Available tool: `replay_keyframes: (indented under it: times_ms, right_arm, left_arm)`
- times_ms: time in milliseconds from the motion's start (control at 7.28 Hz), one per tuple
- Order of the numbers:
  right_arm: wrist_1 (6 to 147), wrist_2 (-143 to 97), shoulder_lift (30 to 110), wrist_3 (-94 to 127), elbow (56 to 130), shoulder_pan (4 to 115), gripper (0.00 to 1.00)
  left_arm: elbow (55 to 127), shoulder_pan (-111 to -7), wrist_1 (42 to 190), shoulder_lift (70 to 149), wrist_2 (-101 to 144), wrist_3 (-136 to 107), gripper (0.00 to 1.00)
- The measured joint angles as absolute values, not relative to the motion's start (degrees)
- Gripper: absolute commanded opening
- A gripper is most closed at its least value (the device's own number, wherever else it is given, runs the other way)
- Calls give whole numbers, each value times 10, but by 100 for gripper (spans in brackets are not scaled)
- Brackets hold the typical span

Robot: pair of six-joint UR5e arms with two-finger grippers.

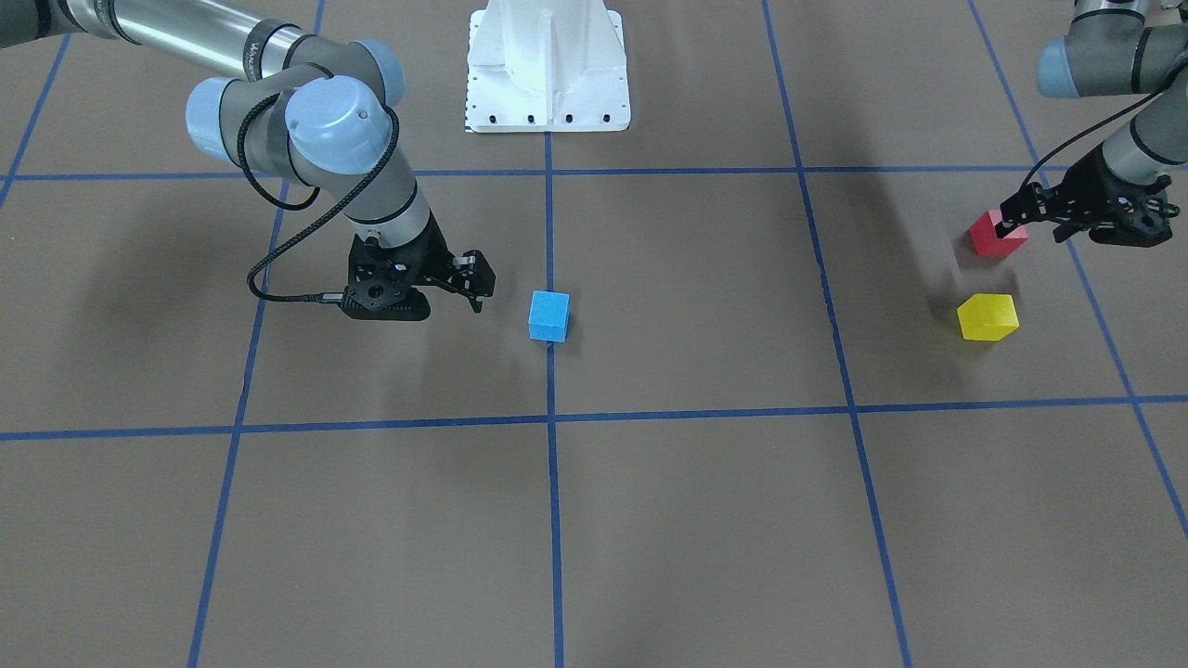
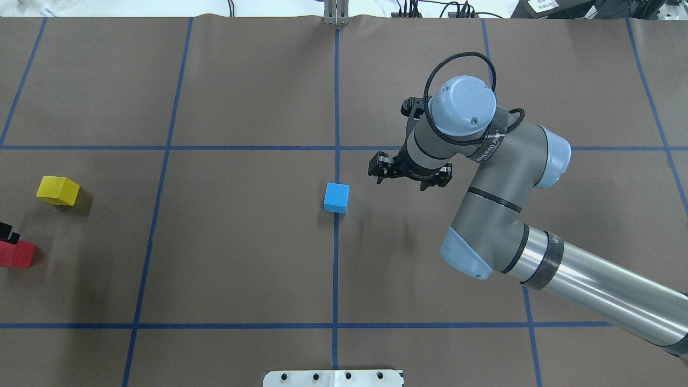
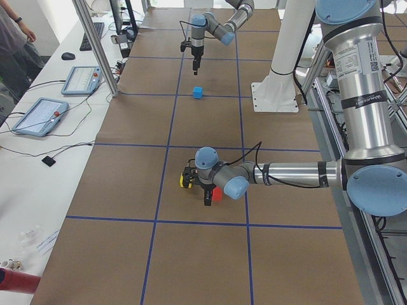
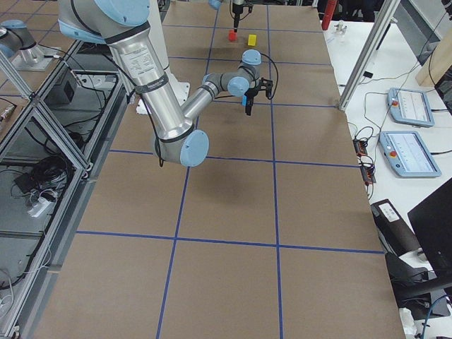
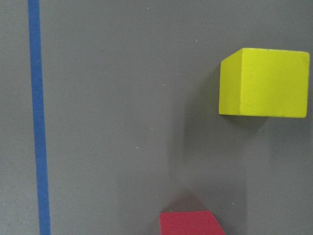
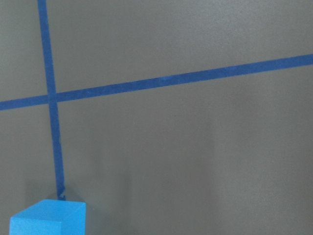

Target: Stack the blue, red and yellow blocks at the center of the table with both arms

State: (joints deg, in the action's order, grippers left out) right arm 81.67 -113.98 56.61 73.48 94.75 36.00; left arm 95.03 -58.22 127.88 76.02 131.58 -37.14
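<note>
The blue block (image 1: pixel 548 315) sits on the brown table on the centre tape line between two crossings; it also shows in the overhead view (image 2: pixel 337 197) and at the bottom left of the right wrist view (image 6: pixel 49 218). My right gripper (image 1: pixel 475 288) is open and empty, a short way beside the blue block and apart from it. My left gripper (image 1: pixel 1010 221) is at the table's left end, open and empty above the red block (image 1: pixel 998 237), low over the table. The yellow block (image 1: pixel 987 317) lies just beyond it, untouched, and fills the upper right of the left wrist view (image 5: pixel 264 82).
The white robot base (image 1: pixel 548 65) stands at the table's near edge behind the blue block. Blue tape lines (image 2: pixel 336 107) divide the brown table into squares. A side bench with tablets (image 3: pixel 38 114) runs along the far side.
</note>
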Motion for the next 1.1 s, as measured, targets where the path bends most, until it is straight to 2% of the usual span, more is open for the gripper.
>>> replay_keyframes:
  times_ms: [137,275,412,550,825,1100]
  right_arm:
    - [816,-1139,568,735,947,359,99]
    - [816,-1139,571,735,947,358,99]
    - [816,-1140,573,735,948,358,99]
    - [816,-1140,575,735,949,360,99]
    - [816,-1142,593,731,963,368,99]
    - [815,-1141,609,722,972,376,99]
  left_arm:
    - [949,-571,1283,760,1315,-374,97]
    - [948,-560,1286,760,1313,-377,64]
    - [948,-549,1290,759,1310,-379,6]
    - [948,-542,1292,758,1307,-381,0]
    - [961,-538,1291,760,1307,-392,0]
    - [1030,-542,1240,773,1310,-411,0]
